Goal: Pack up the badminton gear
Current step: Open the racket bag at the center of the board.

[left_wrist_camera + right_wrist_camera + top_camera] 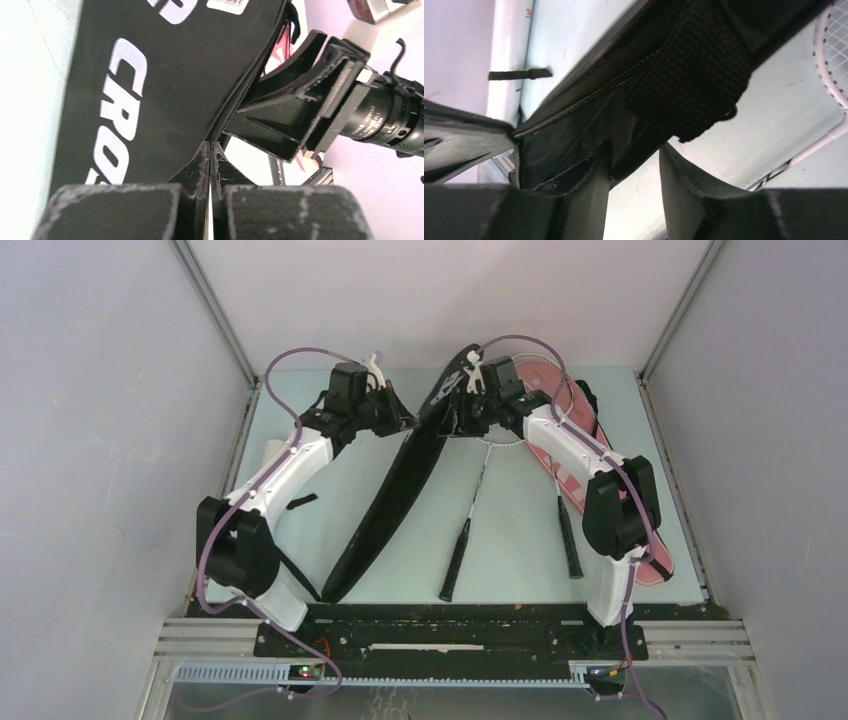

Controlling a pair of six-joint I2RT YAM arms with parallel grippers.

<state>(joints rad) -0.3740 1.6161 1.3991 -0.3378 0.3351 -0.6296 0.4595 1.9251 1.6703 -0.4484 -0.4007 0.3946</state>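
The black "CROSSWAY" racket cover [395, 490] stands on its edge, slanting from the table's front toward the back. My left gripper [408, 425] is shut on its zipper edge [210, 150]. My right gripper [462, 420] is on the cover's other side near its top. Its jaws [636, 150] stand apart, the cover's zipper flap [574, 145] lies against the left finger, and bare table shows between them. A white-framed racket [470, 510] lies beside the cover. Another racket [565, 525] lies on the pink cover [655, 565] under my right arm.
A short black strap [300, 502] lies on the table by my left arm, with a white object [272, 452] at the left wall. The cover's black webbing strap [694, 75] hangs just beyond my right fingers. Grey walls close in the table on three sides.
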